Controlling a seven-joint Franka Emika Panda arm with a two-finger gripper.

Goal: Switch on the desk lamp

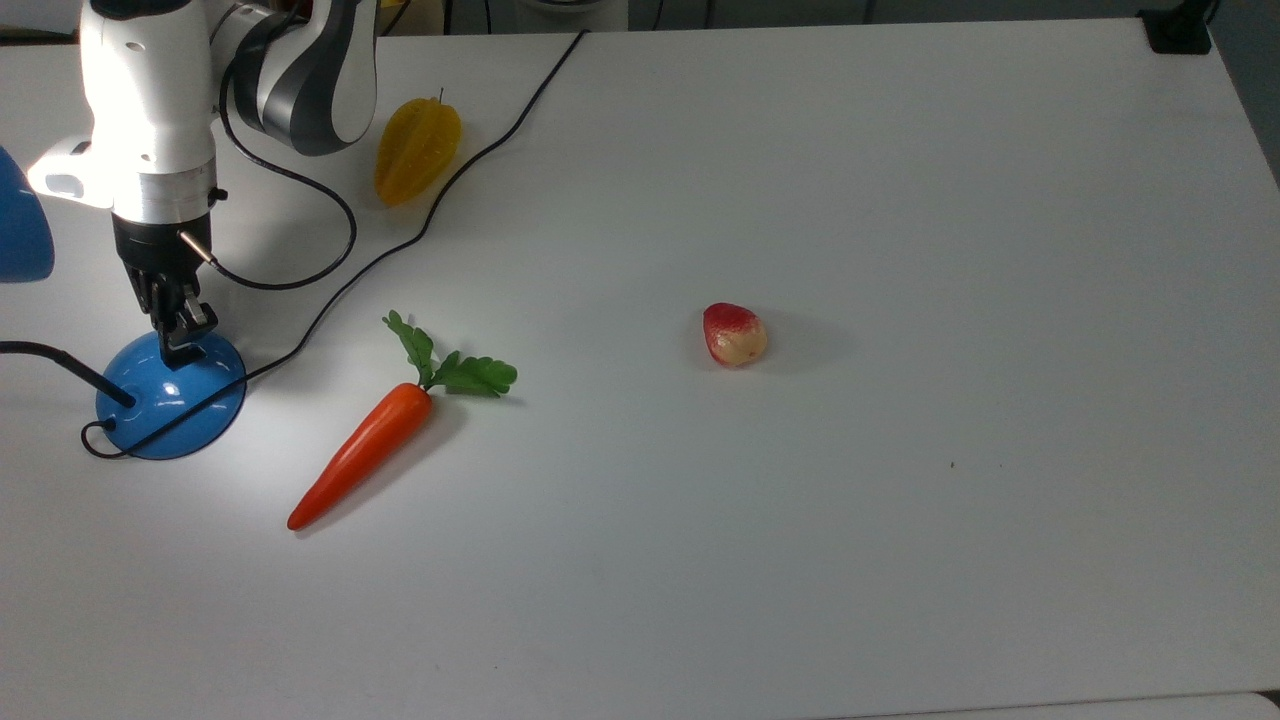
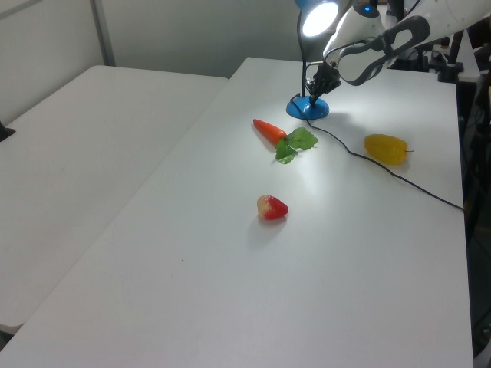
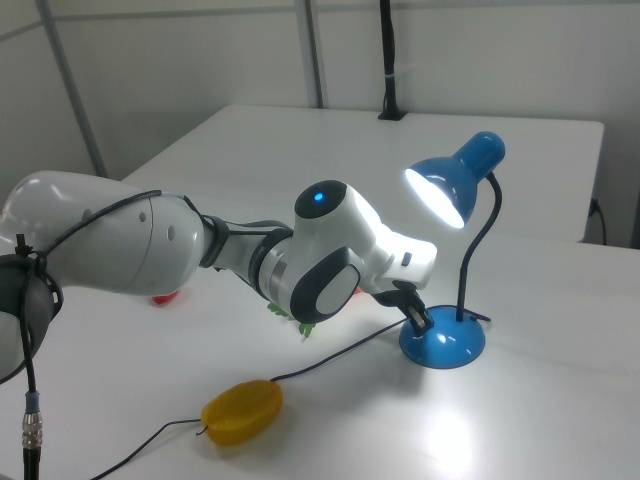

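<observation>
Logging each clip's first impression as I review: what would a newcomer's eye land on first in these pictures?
Most likely the glossy blue desk lamp with its lit shade, glowing at the right view's right and casting a bright pool on the white table. Next, the white robot arm's gripper poised at the top of the lamp's domed base. Then the orange toy carrot, yellow star fruit and red strawberry spread across the table.

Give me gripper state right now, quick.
Gripper: shut, holding nothing, tips at the top of the lit desk lamp base.
</observation>
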